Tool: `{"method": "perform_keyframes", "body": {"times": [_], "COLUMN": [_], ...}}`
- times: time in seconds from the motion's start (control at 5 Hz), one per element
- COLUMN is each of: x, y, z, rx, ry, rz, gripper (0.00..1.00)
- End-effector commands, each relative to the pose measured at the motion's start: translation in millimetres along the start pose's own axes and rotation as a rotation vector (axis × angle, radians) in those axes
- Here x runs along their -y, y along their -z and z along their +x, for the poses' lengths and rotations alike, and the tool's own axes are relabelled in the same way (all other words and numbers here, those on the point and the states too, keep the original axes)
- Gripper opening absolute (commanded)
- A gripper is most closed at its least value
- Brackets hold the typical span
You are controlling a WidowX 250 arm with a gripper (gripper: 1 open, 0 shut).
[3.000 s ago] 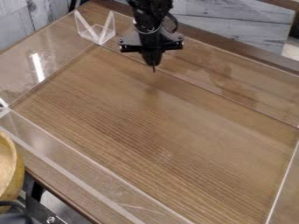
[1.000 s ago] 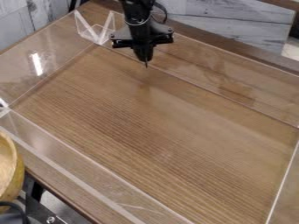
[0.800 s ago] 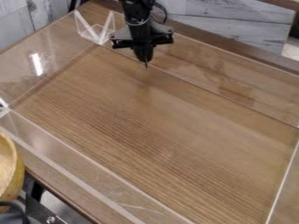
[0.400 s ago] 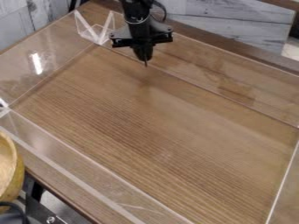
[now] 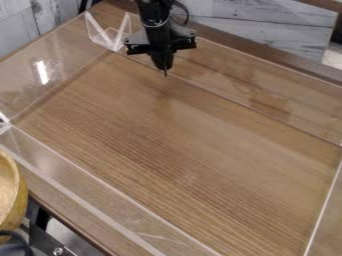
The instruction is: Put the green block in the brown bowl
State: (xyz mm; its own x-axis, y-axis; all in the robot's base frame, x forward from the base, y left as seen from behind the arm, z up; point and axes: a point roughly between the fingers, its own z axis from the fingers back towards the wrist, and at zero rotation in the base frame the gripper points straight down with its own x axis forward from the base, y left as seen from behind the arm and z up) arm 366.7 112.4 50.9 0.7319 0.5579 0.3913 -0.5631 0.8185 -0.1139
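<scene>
- gripper (image 5: 164,68) pressed together at far end of wooden table (image 5: 187,140), pinching nothing visible
- brown bowl (image 5: 8,195) at near-left edge, well apart diagonally
- green block not visible (can't place it)

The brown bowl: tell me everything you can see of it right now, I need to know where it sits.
Only a sliver of the brown bowl shows, at the lower left edge of the picture. It looks like light tan-yellow wood with a thick, smooth, curved rim. Most of it is cut off by the frame, so only part of its inside shows, and what it rests on cannot be seen. It lies outside the clear-walled wooden tray, beside the tray's near left corner. Nothing visibly touches it, and no green block shows in the visible part.
</scene>
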Motion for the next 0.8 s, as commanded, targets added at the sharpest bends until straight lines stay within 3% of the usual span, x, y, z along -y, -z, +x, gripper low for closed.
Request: {"method": "perform_keyframes", "body": {"times": [0.0, 0.6], "x": [2.5, 1.1], "y": [-14.5, -14.0], "z": [20.5, 19.2], "rx": [0.064, 0.053], "ry": [-0.01, -0.012], "rz": [-0.018, -0.019], "gripper": [0.0, 0.0]}}
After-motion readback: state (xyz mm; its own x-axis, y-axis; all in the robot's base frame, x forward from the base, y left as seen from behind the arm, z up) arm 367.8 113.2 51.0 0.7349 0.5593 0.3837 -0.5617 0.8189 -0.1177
